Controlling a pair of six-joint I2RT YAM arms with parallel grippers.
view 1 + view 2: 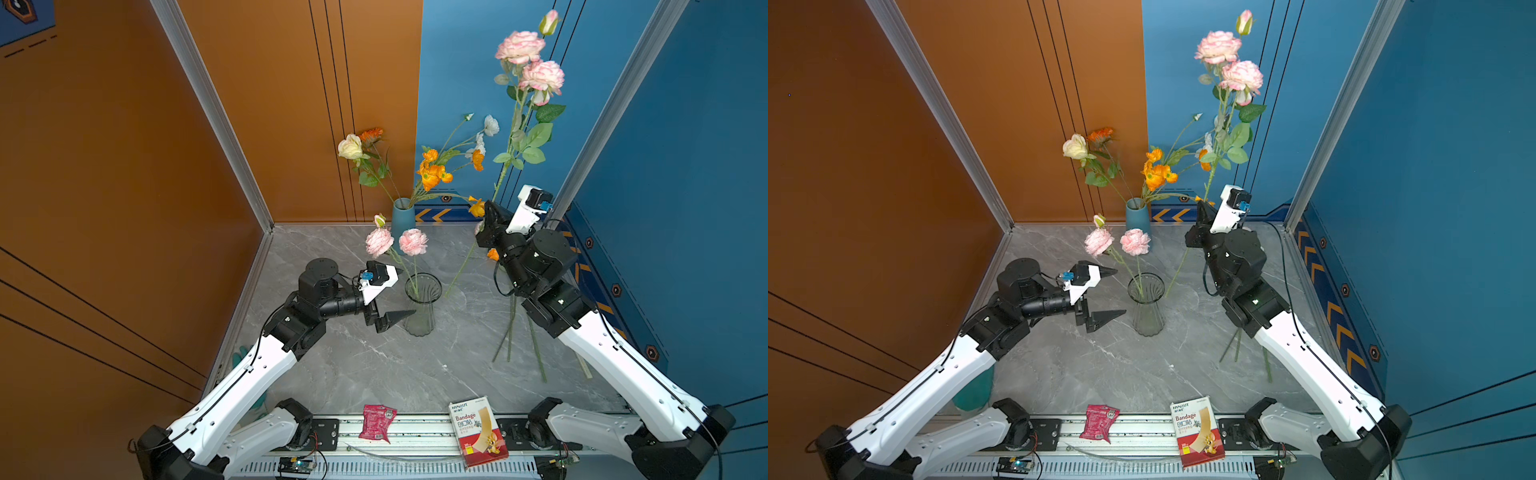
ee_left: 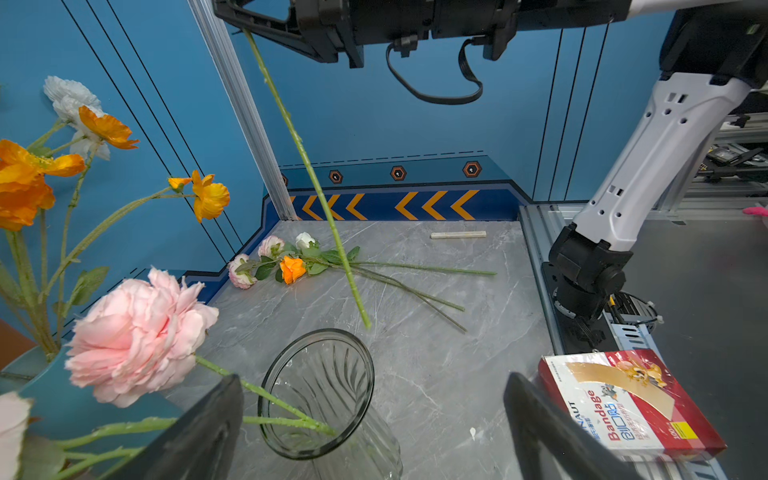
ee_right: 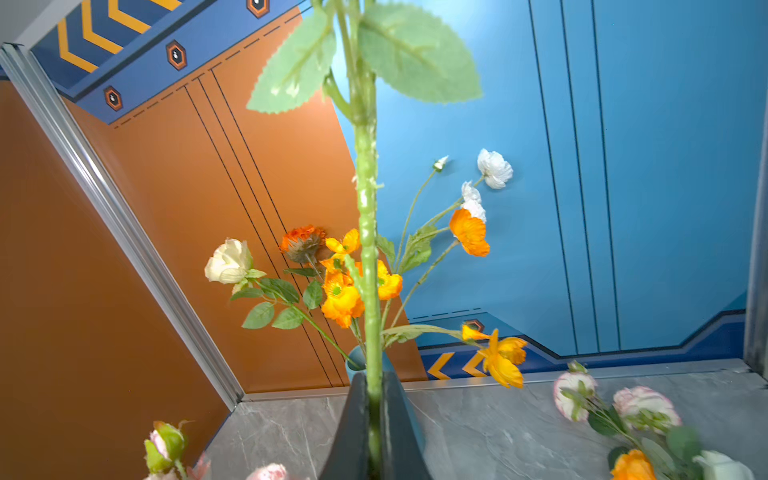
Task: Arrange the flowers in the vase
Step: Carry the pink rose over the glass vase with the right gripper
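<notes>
Right hand pinches flower stem (top cropped), half-hiding prob. blue vase.

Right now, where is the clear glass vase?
In both top views the glass vase stands mid-table, just right of the open left end effector, in front of the blue vase.

You had the vase at mid-frame on the bench, a second vase just above it, loose flowers to its right, box and packet along the bottom edge.
</notes>
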